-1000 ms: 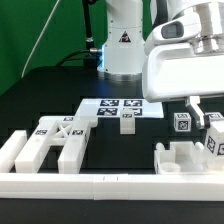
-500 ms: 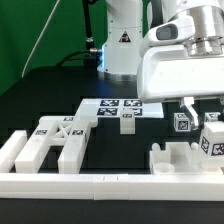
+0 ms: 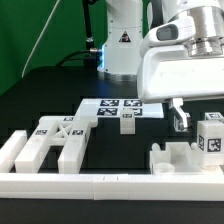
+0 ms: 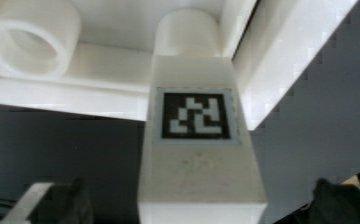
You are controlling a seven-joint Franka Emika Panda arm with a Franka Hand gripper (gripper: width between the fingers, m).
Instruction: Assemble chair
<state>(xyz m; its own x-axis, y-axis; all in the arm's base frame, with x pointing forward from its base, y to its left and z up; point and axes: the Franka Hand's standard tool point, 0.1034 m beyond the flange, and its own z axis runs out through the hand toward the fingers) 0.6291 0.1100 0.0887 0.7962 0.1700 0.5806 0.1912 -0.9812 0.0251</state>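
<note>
Chair: not yet one piece; chunky matte white pcs w/ small b&w square tags are lying spread over the black desk (image 3: 40, 95).
Bar (image 4: 198, 110): is standing upright at the exterior view's right, tag facing the wrist cam, rounded end lying against a white holed block (image 3: 180, 160).
Other pcs: slab-and-bars piece (image 3: 55, 140) is sitting front, at the exterior view's left; small block (image 3: 127, 121) is sitting just beside the marker board (image 3: 118, 103).
Claw (image 4: 203, 205): is hanging spread around the bar, gap showing on each side, pinching nothing.
Vs earlier: jaws are standing wider than half a sec ago, when they were close on the bar; the dark finger (image 3: 180, 116) is now sitting further to the exterior view's left; the bar is staying upright, approx same spot.
</note>
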